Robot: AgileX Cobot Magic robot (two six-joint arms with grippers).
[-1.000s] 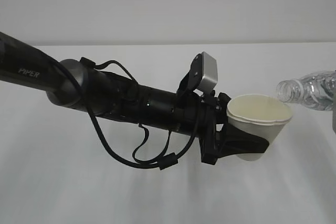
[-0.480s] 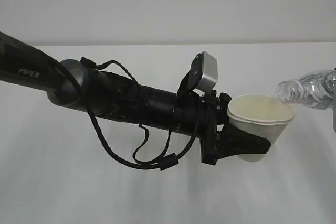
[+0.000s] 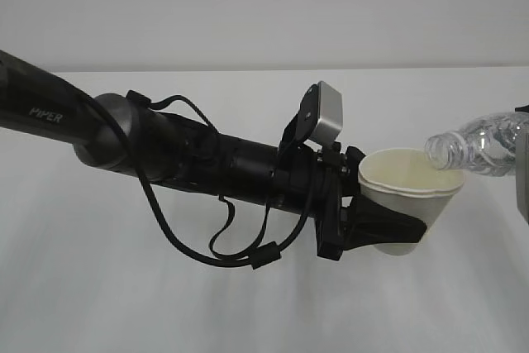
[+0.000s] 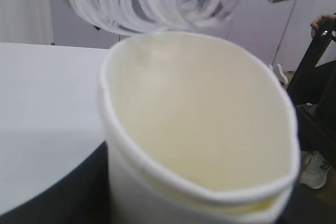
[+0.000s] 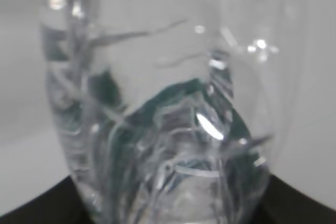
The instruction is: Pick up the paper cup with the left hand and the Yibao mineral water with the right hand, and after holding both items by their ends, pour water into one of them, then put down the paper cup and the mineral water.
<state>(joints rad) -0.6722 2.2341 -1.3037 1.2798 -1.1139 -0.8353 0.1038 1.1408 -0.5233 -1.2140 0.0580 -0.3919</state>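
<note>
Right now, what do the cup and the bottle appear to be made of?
The paper cup looks like matte white paper: rolled rim, cream lining, slightly squashed mouth. The Yibao mineral water looks like thin, glossy clear plastic: ribbed walls with bright glints, background showing through.

One paper cup (image 3: 411,197) sits right of centre. One Yibao mineral water (image 3: 478,143) bottle is at the far right. One black arm (image 3: 165,150) reaches from the left.

A white table (image 3: 99,303) spreads below a pale grey wall (image 3: 248,6); a light shoe (image 4: 316,167) lies on the floor past the table's edge
</note>
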